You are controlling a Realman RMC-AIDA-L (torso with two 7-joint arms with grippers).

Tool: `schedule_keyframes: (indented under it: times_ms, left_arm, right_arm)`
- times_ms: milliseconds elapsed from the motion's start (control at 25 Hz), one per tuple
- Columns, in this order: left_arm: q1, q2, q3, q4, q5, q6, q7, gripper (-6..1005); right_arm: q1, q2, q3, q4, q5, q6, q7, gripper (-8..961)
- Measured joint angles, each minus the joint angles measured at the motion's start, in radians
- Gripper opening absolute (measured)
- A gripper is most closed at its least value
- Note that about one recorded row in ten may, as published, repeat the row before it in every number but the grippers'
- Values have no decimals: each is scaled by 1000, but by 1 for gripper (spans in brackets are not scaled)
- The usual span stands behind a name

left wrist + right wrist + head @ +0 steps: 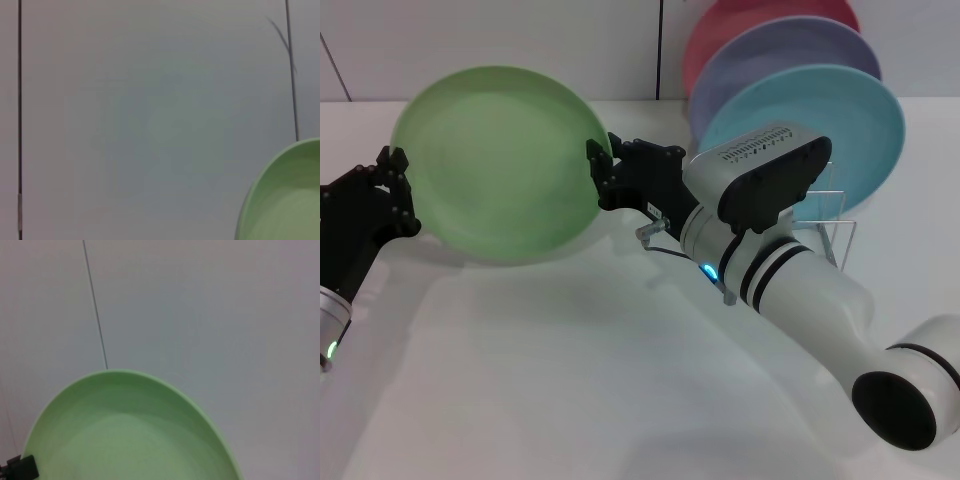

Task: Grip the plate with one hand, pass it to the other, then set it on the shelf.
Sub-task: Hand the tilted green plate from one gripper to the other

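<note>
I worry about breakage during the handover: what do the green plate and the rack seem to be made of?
The large round light-green plate looks like matte plastic: even colour, soft sheen, no glaze glare. The small silver wire rack looks like thin shiny metal wire, though mostly hidden.

Head view looks down; both wrist views closely share the plate [498,160]

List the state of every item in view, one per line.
plate: held off the table, tilted, both tools at its rim
left tool: at plate's left edge
right tool: at plate's right edge
shelf: holds turquoise plate, lavender plate, pink plate, all upright
</note>
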Motion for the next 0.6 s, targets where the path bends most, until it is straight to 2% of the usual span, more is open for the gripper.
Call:
schedule_keyframes:
  times_ms: [160, 280, 600]
  left_arm:
    - [0, 0, 0, -2, 3, 0, 0, 31]
    - [0, 0, 0, -3, 7, 1, 0, 30]
    - [1, 0, 0, -4, 7, 2, 0, 30]
  right_arm:
    - [0, 0, 0, 0, 2, 0, 0, 187]
    - [0, 0, 0, 0, 3, 1, 0, 146]
    - [0, 0, 0, 0, 5, 3, 0, 140]
